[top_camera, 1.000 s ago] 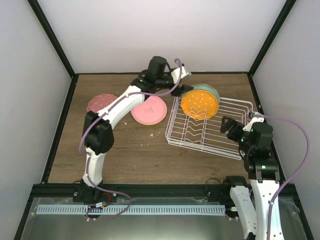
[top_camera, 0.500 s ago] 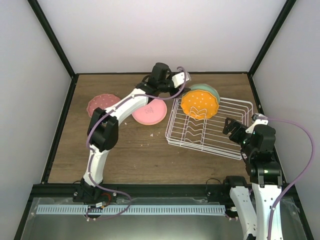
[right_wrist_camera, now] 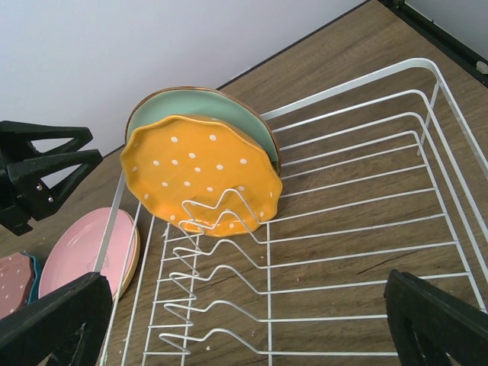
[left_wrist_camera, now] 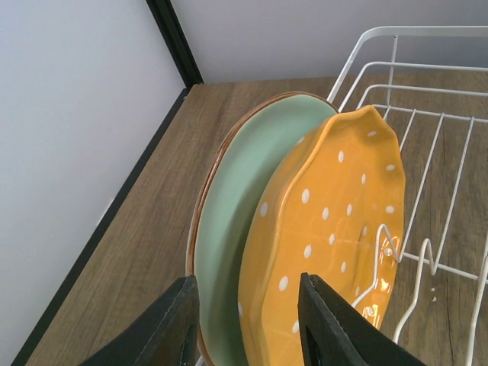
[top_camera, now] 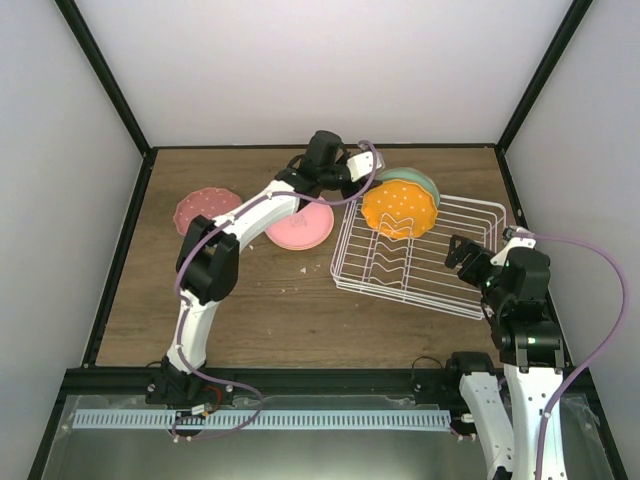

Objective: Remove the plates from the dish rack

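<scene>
The dish rack [top_camera: 440, 272] is a white wire basket with raised sides and a row of zigzag dividers. It sits on the right half of the wooden bench [top_camera: 250, 300]. Two plates stand on edge at its far left corner, one close behind the other. In front is an orange plate [top_camera: 400, 208] with white dots and a wavy rim, and behind it a mint green plate [top_camera: 418, 178] with a brown edge. Left of the rack a pink plate [top_camera: 300, 230] lies flat on the bench, and further left a maroon dotted plate [top_camera: 207, 208].

From above, the left arm reaches over the pink plate toward that corner, but its fingers are hard to make out there. The left wrist view shows the left fingers [left_wrist_camera: 171, 320] spread apart, with the near edges of both standing plates showing in the gap between them. It does not show whether they touch. The right wrist view does: the tips lie just short of the orange plate's rim, with bare wall visible between.

That view also shows a peach rim [right_wrist_camera: 131, 259] under the pink plate and a teal rim [right_wrist_camera: 30, 263] under the maroon one, which is hard to see from above.

The right fingers [right_wrist_camera: 53, 320] are spread wide and hold nothing. They hang over the rack's near right side, well apart from the standing plates.
</scene>
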